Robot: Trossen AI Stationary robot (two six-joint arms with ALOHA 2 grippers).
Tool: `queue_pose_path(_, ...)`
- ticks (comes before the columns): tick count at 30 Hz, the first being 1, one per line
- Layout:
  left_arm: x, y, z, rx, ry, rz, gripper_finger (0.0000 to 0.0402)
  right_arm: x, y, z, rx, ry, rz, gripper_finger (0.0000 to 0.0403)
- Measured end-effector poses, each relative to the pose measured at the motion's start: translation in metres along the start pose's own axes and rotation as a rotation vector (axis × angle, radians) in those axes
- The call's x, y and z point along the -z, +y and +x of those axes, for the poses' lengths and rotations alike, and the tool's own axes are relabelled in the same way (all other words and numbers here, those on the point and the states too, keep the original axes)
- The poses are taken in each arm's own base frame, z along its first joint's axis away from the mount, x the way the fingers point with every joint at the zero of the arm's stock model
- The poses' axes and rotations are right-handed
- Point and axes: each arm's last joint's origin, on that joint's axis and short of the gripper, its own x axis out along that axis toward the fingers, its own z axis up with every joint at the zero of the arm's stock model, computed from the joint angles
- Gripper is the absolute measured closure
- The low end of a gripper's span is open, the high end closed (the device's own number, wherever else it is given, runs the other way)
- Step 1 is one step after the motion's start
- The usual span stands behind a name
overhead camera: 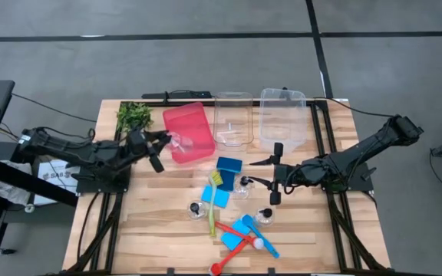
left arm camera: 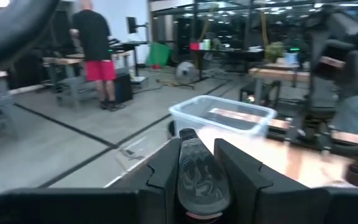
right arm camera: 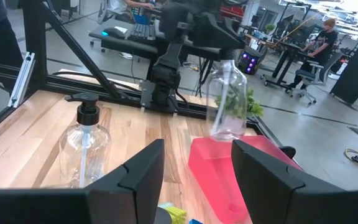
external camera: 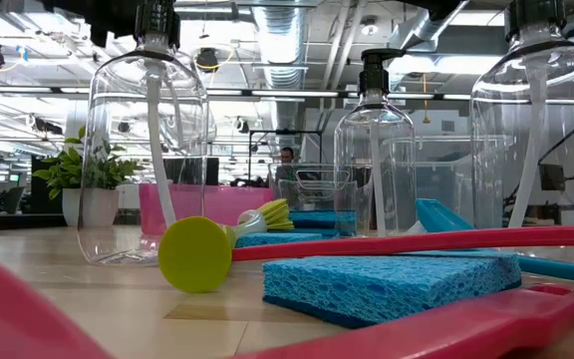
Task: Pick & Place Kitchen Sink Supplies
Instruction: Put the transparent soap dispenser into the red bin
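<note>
**A:** Take me across the table, starting at the left. Where is your left gripper?

**B:** My left gripper (overhead camera: 162,146) is over the near-left edge of the red bin (overhead camera: 189,132), clenched on a clear pump bottle (overhead camera: 176,142). My right wrist view shows that bottle hanging upright above the bin. I judge I hold it there because the bin is where it goes, so it can be dropped straight in.

**A:** Is the grip sound?

**B:** In my left wrist view the bottle's neck sits between my two fingers (left arm camera: 244,180), which looks snug. I can't make out the pads, though, so that is a guess.

**A:** And to the right of the red bin?

**B:** Two clear bins (overhead camera: 233,117) stand beside it. Just in front of them, toward my side, lie the remaining supplies: blue sponges (overhead camera: 229,167), the yellow-green brush (overhead camera: 212,207), a red brush (overhead camera: 232,254) and more pump bottles (overhead camera: 243,185), all on the table (overhead camera: 152,230).

**A:** Your right gripper?

**B:** My right gripper (overhead camera: 275,174) hovers right of that pile, facing the red bin, its fingers apart and gripping nothing. I judge it is waiting for its turn at the nearest bottle.
</note>
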Motion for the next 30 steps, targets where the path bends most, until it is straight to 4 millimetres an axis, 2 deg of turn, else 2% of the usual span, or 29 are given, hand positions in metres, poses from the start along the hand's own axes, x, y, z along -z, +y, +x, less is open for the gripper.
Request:
queue_pose_path(7, 0.001, 0.013, 0.017, -0.094, -0.005, -0.005, 0.031, 0.0, 0.0, 0.0, 0.001, 0.0, 0.0, 0.0221)
queue_pose_path(16, 0.006, 0.036, 0.052, -0.146, -0.028, 0.005, 0.031, 0.001, -0.006, 0.003, 0.032, 0.007, 0.002, 0.0221)
queue_pose_path(23, 0.018, 0.063, 0.081, -0.21, -0.002, 0.015, 0.031, 0.002, -0.01, 0.005, 0.054, 0.013, 0.004, 0.0221)
queue_pose_path(30, 0.039, 0.086, 0.11, -0.211, 0.035, -0.04, 0.031, 0.003, -0.014, 0.007, 0.072, 0.017, 0.005, 0.0221)
